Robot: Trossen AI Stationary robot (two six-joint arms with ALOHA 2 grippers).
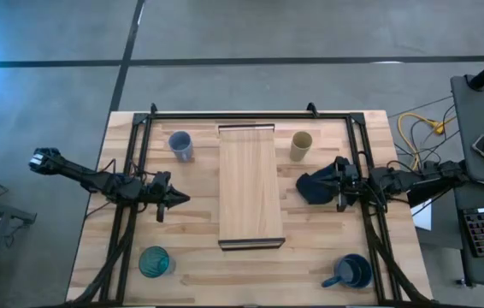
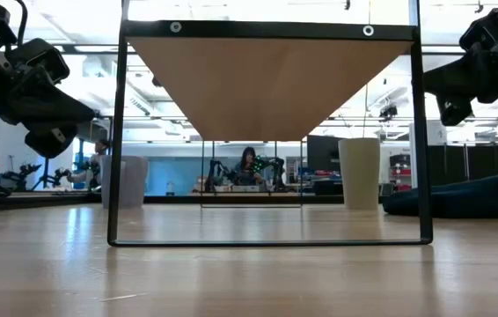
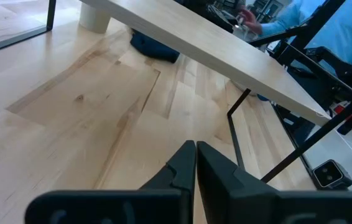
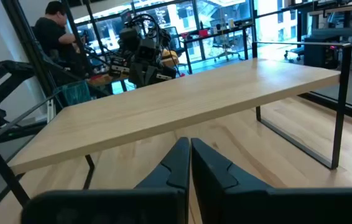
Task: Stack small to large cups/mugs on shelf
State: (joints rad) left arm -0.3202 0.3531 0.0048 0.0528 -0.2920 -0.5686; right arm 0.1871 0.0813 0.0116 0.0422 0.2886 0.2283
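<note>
While the shelf (image 1: 249, 184) is standing bare in the middle of the counter (image 1: 199, 274), you are starting from nothing stacked, with all 4 vessels lying off its corners. The tan cup (image 1: 301, 145) is sitting just beside the shelf's far right corner, the pale blue-grey mug (image 1: 180, 145) off its far left corner, the teal glass (image 1: 155, 261) off its near left corner, and the dark blue mug (image 1: 351, 271) off its near right corner. I am judging the tan cup smallest, so go there first and spread the fingers before descending. The left hand (image 1: 174, 199) and right hand (image 1: 338, 184) are both hanging beside the shelf, pinched together and empty.
</note>
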